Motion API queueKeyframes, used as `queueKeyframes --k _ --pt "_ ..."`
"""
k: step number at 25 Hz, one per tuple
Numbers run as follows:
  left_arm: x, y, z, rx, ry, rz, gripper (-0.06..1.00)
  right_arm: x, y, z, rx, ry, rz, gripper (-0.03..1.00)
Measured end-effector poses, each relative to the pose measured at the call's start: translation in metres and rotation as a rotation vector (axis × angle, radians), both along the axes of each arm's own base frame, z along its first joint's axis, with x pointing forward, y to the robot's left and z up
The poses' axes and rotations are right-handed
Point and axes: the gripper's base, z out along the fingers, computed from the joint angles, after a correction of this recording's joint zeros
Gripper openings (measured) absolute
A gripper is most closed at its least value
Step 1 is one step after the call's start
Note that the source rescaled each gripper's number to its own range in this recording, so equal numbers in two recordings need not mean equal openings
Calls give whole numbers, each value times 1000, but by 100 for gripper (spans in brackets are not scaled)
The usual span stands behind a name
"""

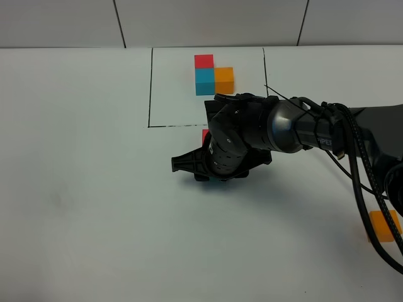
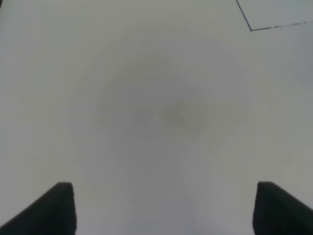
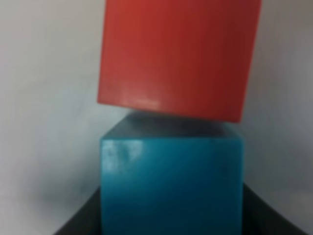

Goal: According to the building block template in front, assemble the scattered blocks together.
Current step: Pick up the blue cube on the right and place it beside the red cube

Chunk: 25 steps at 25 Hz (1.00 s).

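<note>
The building block template sits at the back inside a thin black rectangle [image 1: 150, 94]: a red cube [image 1: 203, 61] above a cyan-blue cube [image 1: 204, 82], with an orange cube [image 1: 224, 79] to its right. My right gripper [image 1: 217, 176] reaches to the table's middle and is shut on the loose cyan-blue cube [image 3: 171, 181]. The loose red cube [image 3: 178, 54] lies just beyond it, touching it and slightly skewed; a sliver of it shows in the high view [image 1: 205, 134]. The loose orange cube [image 1: 383, 225] lies at the far right. My left gripper [image 2: 166, 210] is open over bare table.
The right arm and its black cables [image 1: 359, 170] stretch across the right side of the table. A corner of the black rectangle [image 2: 251, 29] shows in the left wrist view. The white back wall [image 1: 201, 22] runs behind the template.
</note>
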Motion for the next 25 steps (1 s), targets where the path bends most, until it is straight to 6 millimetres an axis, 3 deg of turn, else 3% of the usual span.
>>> queueKeyframes --k 25 --pt "0 0 0 0 0 0 68 1 1 0 9 -10 -1 2"
